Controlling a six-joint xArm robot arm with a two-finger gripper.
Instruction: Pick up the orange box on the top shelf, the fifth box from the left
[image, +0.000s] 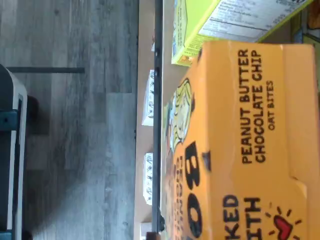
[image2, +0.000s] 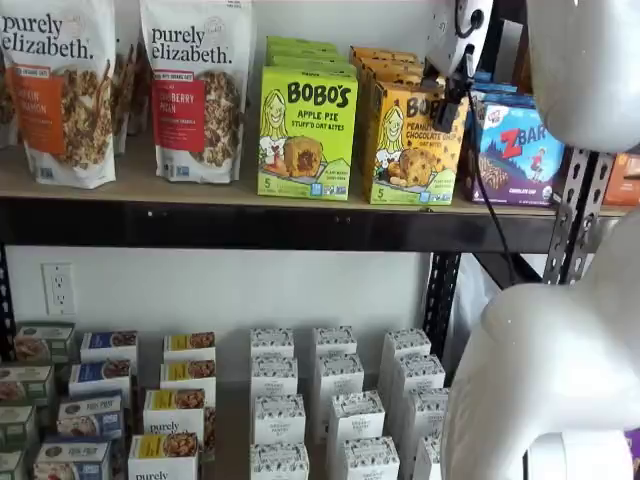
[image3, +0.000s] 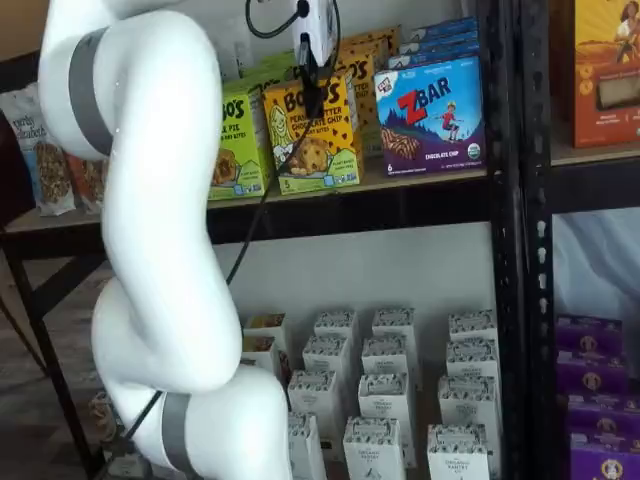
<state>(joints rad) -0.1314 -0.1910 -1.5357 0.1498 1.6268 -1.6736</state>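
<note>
The orange box (image2: 405, 150) stands on the top shelf (image2: 200, 195) between the green Bobo's box (image2: 305, 135) and the purple-blue ZBar box (image2: 515, 150). Both shelf views show it (image3: 310, 140). My gripper (image2: 450, 100) hangs at the box's upper front, its white body above and a black finger (image3: 313, 95) across the box's face. No gap between fingers shows, so I cannot tell its state. The right half of the wrist view is filled by the orange box (image: 240, 150) seen very close, with the green box (image: 200, 25) beside it and the shelf's black rail (image: 158, 125) along it. The fingers do not show there.
Two granola bags (image2: 195, 90) stand left of the green box. Small white boxes (image2: 330, 410) fill the lower level. My white arm (image3: 150, 250) fills the foreground. A black upright (image3: 510, 250) separates another rack with purple boxes (image3: 595, 400).
</note>
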